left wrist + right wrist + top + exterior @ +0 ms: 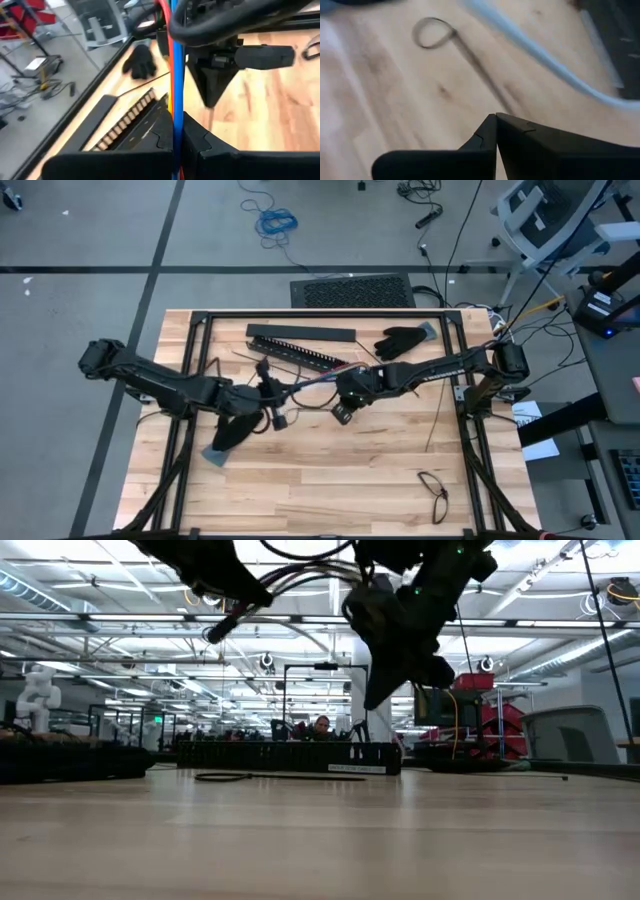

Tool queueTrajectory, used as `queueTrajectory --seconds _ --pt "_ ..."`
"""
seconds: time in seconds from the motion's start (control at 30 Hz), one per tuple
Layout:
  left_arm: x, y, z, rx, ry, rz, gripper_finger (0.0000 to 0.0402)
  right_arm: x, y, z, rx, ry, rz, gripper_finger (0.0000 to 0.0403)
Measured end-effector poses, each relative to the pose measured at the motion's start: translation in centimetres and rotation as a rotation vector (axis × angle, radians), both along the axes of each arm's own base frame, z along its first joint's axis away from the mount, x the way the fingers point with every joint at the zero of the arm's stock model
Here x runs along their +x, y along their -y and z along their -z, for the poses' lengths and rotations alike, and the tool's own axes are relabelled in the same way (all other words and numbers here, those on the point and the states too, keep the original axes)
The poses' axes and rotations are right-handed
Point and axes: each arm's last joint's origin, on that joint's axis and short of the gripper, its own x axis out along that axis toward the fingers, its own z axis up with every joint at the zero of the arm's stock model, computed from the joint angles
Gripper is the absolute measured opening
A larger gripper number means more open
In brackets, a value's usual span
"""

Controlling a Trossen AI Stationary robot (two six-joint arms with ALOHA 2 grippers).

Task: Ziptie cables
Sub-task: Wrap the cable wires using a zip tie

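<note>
The cables [305,385] hang above the table's middle, strung between my two arms. In the left wrist view, thin blue and red wires [175,75] run straight, and a thicker black cable [215,27] arcs over them. My left gripper [268,395] [176,145] is shut on the thin wires. My right gripper [343,410] [496,120] is just right of it, shut and pointing steeply down, with nothing visible between its fingers. It also shows as a dark wedge [212,97] beyond the wires. A blurred pale blue cable [545,60] crosses the right wrist view. My left gripper pinches the thin blue and red wires [174,120] between its two fingers. It comes from the table's left, slanting a little downward. The wires leave the gap straight and taut, lifted clear of the table.
A long black slotted bar [300,355] and a black glove [400,340] lie at the far side. A thin black strip [433,425] lies to the right and a looped one [435,490] at the near right. Another loop [432,32] lies below my right gripper. Black frame rails [200,320] border the table.
</note>
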Motion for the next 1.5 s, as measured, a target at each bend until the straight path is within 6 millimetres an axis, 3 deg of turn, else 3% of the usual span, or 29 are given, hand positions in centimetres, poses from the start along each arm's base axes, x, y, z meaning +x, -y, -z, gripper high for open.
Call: queueTrajectory --seconds 0.17,0.33,0.47,0.6,0.8,0.9,1.03,1.13,1.3,1.5 --pt "-1.7 -0.4 0.1 -0.087 -0.024 -0.094 0.0007 -0.2 1.0 0.1 -0.017 -0.031 -0.044 0.0000" --pt "-3.2 0.2 2.1 -0.157 -0.031 -0.146 0.0007 -1.6 1.3 0.8 -0.059 -0.186 -0.063 0.0000" --pt "-3.2 1.1 3.8 -0.251 0.077 -0.123 0.0007 -2.8 2.9 0.5 -0.117 -0.276 -0.019 0.0000" --pt "-2.6 1.2 6.5 -0.337 0.189 -0.123 0.0007 -5.0 5.1 -2.8 -0.210 -0.223 0.081 0.0000" --pt "-0.2 -0.3 8.9 -0.398 0.327 -0.186 0.0007 -10.5 7.6 -9.3 -0.278 -0.032 0.222 0.0000" --pt "1.5 -1.3 10.3 -0.361 0.234 -0.127 0.0007 -13.2 7.7 -11.4 -0.283 0.037 0.278 0.0000" --pt "2.5 -1.5 12.6 -0.364 0.044 -0.082 0.0007 -15.6 7.0 -12.8 -0.281 0.075 0.301 0.0000" --pt "2.4 -1.6 12.8 -0.343 -0.007 -0.101 0.0015 -16.2 6.3 -12.8 -0.261 0.038 0.293 0.0000" --pt "2.4 -1.7 11.7 -0.267 0.014 -0.087 0.0017 -15.6 6.1 -12.5 -0.264 0.030 0.259 0.0000" --pt "2.0 -1.6 13.0 -0.235 -0.114 -0.057 0.0017 -14.8 6.3 -12.2 -0.276 0.030 0.242 0.0000"
